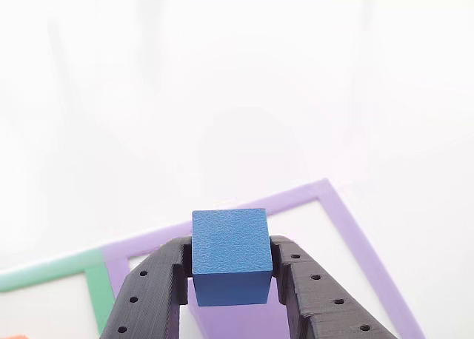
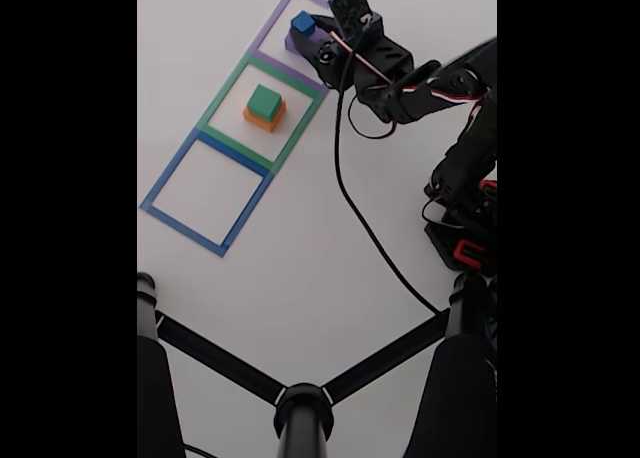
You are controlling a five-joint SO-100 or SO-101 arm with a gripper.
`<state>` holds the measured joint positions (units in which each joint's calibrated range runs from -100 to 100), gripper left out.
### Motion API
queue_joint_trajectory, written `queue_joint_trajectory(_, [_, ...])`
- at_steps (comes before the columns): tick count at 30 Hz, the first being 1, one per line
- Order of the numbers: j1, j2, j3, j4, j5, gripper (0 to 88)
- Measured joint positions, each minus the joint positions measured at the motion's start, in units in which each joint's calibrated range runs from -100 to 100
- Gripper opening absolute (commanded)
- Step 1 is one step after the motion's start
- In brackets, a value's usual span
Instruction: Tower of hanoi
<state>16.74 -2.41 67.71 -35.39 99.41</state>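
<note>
Here: gripper [image 1: 231, 280] clamped on blue cube [image 1: 229, 256], over purple outline [image 1: 355, 235].
We see black fingers [image 1: 152, 287] pressed to both cube sides, purple block [image 1: 244, 320] just below it. In fixed view, cube [image 2: 303, 23] sits w/ purple block [image 2: 296, 44] in the purple outline [image 2: 270, 30]; green block [image 2: 264, 102] stacked on orange [image 2: 261, 122] inside green outline [image 2: 222, 103]. Blue outline [image 2: 165, 175] next along. White table [image 2: 300, 268].

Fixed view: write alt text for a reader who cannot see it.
The arm's pincer grips a blue cube over the purple taped square. A green block sits on an orange block inside the green taped square; the blue taped square holds nothing.
</note>
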Motion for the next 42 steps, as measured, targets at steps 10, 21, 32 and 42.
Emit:
queue_joint_trajectory(10, [-2.0,-19.3,-15.8,40.0,0.0,4.9])
queue_joint_trajectory(21, [-10.1,-29.2,-52.8,99.4,-2.8,4.7])
queue_joint_trajectory(32, [-19.3,-30.1,-78.3,129.5,-7.9,5.0])
queue_joint_trajectory(42, [-20.7,-34.5,-66.6,121.3,-0.6,5.3])
